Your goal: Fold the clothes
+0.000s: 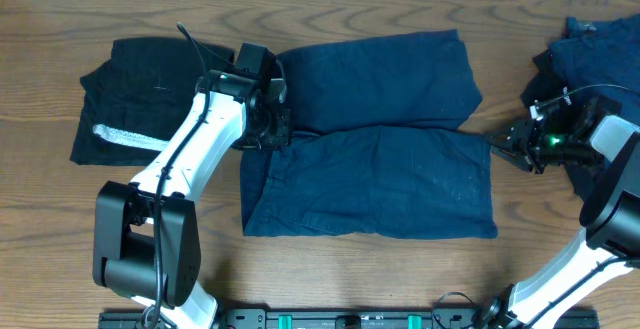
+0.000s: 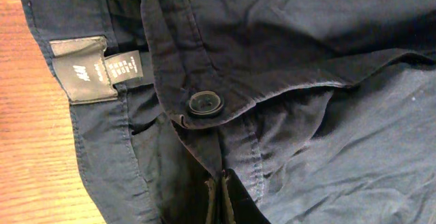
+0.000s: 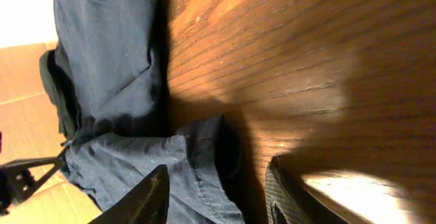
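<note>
Across the wooden table (image 1: 400, 279), mid-board: navy shorts (image 1: 380, 139) laid flat, waistband (image 1: 262, 149) to the left, both legs running right, one above the other. Off to the left and apart from them, a black garment (image 1: 130, 119) already squared up, whitish band showing. At the far right edge, a heap of more dark clothes (image 1: 590, 49), not yet folded.

Looks like the opening of the fold on the shorts: grips being set at both ends, the waistband raised a little off the wood.

At the waistband, the left gripper (image 1: 268, 119), closed tight. In the left wrist view, fingertips (image 2: 212, 200) barely in frame at the bottom edge, just below the button (image 2: 205, 104), with the label (image 2: 78, 77) off to one side. Cloth nipped, not merely pressed.

At the far end of the lower leg, the right gripper (image 1: 508, 147), low over the wood and parted to a middling gap. In the right wrist view, the hem (image 3: 204, 149) bunched just at the mouth, beside one finger (image 3: 153, 197), not clamped.

Next, by this reading: ease the right gripper further onto the hem, then close. Calls for catching both layers, not only the top one. After that, either hem carried toward waistband or one leg laid over the other — cannot say which.
</note>
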